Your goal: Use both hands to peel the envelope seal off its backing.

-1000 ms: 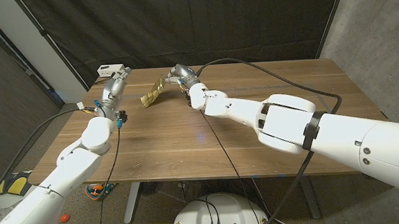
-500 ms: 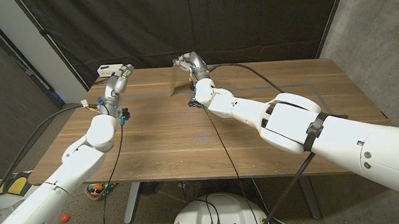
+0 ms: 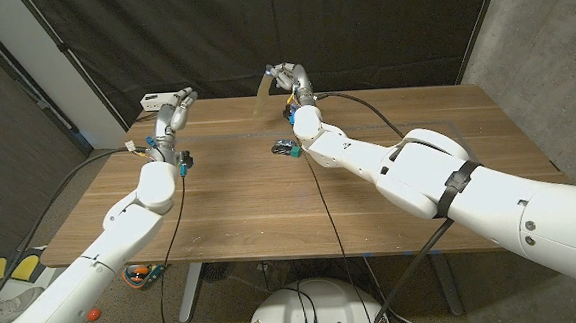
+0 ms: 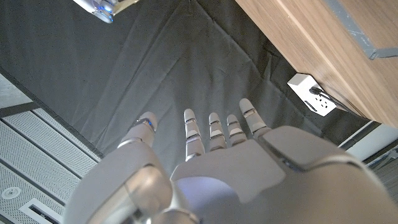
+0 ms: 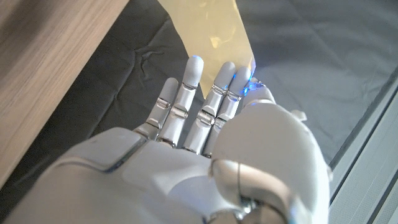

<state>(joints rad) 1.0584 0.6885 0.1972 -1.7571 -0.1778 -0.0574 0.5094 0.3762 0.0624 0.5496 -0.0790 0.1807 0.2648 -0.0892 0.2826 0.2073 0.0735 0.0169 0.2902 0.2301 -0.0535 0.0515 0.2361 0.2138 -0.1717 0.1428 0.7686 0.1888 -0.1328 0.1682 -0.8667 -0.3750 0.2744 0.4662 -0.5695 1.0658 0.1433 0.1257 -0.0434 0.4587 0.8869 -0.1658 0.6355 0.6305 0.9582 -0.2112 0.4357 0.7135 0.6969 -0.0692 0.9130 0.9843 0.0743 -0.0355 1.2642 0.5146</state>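
Head view shows the envelope seal [image 3: 265, 90], a pale yellow strip, held up in the air over the table's [image 3: 390, 190] far edge, near its middle, against the black curtain [image 3: 360, 27]. The right hand [image 3: 294, 79] pinches it at fingertip level; in the right wrist view the strip [image 5: 214, 37] stands beyond the fingertips [image 5: 225, 71], its lower edge tucked behind them, thumb close by. The left hand [image 3: 174, 112] hovers above the table's far left corner, holding nothing, and the left wrist view shows its fingers [image 4: 214, 130] straight and slightly apart. A white power socket box [image 3: 159, 98] sits at that far left corner, just beside the left hand.
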